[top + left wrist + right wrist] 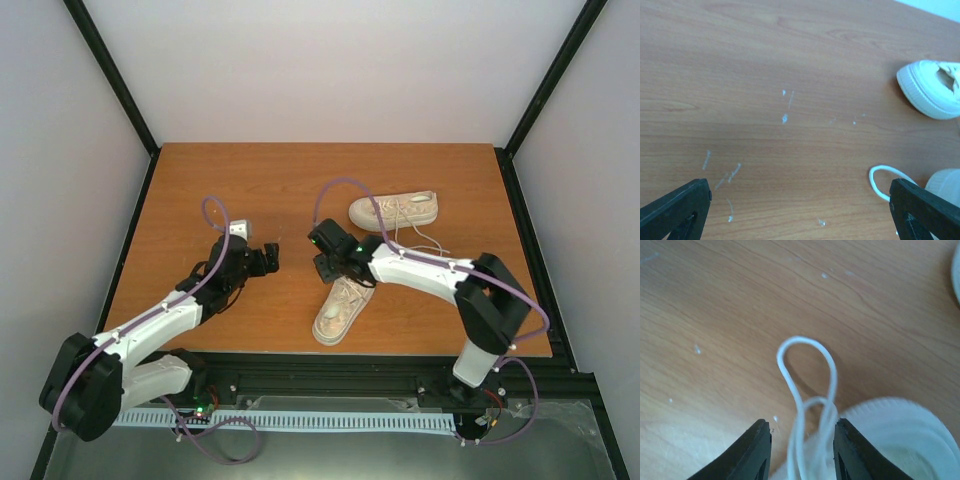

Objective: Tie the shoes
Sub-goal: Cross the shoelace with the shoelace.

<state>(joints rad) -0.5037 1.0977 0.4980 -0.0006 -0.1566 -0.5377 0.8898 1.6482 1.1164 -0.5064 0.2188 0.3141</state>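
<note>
Two cream shoes lie on the wooden table. The far shoe (394,210) lies on its sole; the near shoe (342,310) points away from the arms. My right gripper (327,268) hovers over the near shoe's far end. In the right wrist view its jaws (802,432) stand apart, with white lace loops (807,370) rising between them above the near shoe's rubber toe (895,430). The fingers do not pinch the lace. My left gripper (268,258) is open wide over bare wood (800,200), left of a lace loop (879,180) and the far shoe's toe (930,90).
Loose laces (425,243) trail on the table between the two shoes. Black frame posts and pale walls enclose the table (250,190). A metal rail (330,385) runs along the near edge by the arm bases.
</note>
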